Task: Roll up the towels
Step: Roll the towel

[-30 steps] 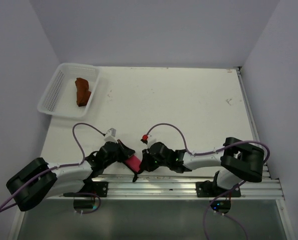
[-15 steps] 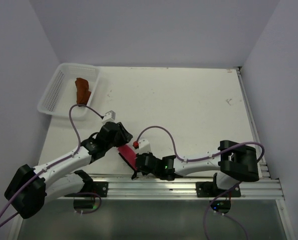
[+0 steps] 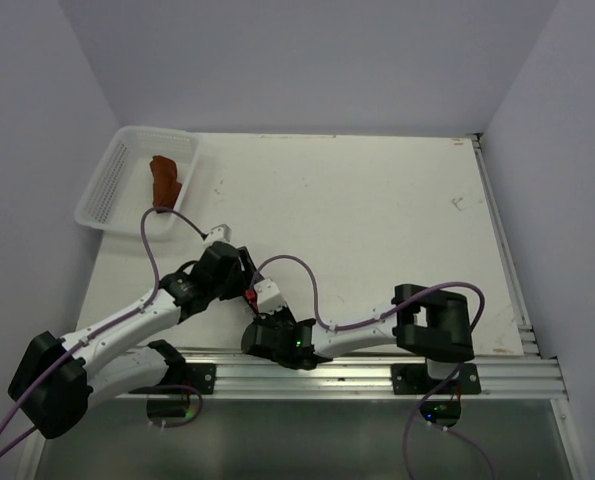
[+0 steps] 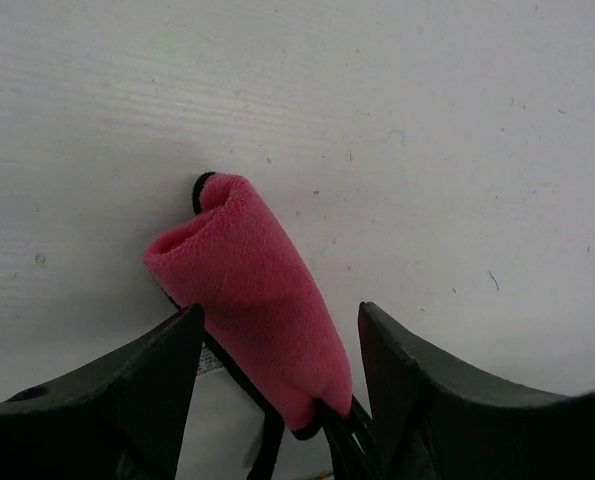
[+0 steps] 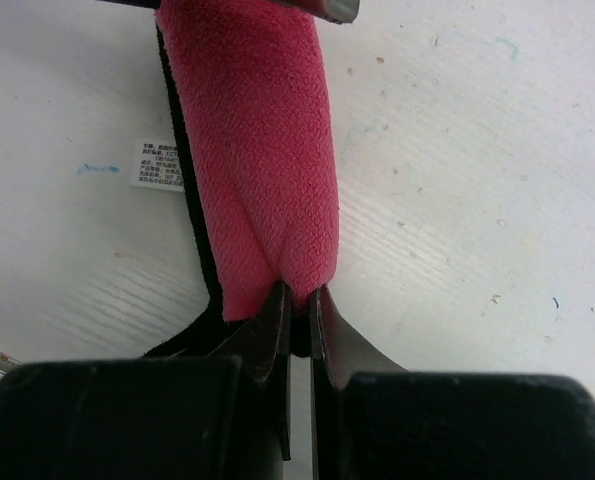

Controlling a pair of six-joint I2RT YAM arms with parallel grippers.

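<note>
The pink-red towel (image 5: 252,150) lies rolled into a tube on the white table (image 3: 377,200), its dark edging (image 5: 182,200) and a white label (image 5: 159,163) showing on one side. My right gripper (image 5: 295,300) is shut on the roll's near end. My left gripper (image 4: 282,340) is open, with a finger on each side of the towel's (image 4: 247,290) other end. In the top view both grippers (image 3: 242,272) (image 3: 255,308) meet near the front edge and cover the roll. The rust-orange towel (image 3: 163,180) lies bunched in the basket.
A white mesh basket (image 3: 107,195) stands at the table's far left corner. The arms' mounting rail (image 3: 357,372) runs along the near edge. Purple cables (image 3: 152,240) loop over both arms.
My left gripper has opened and let go of the pink towel, and its arm has reached out from the rail. The right arm has swung left with the roll's end in its grip.
</note>
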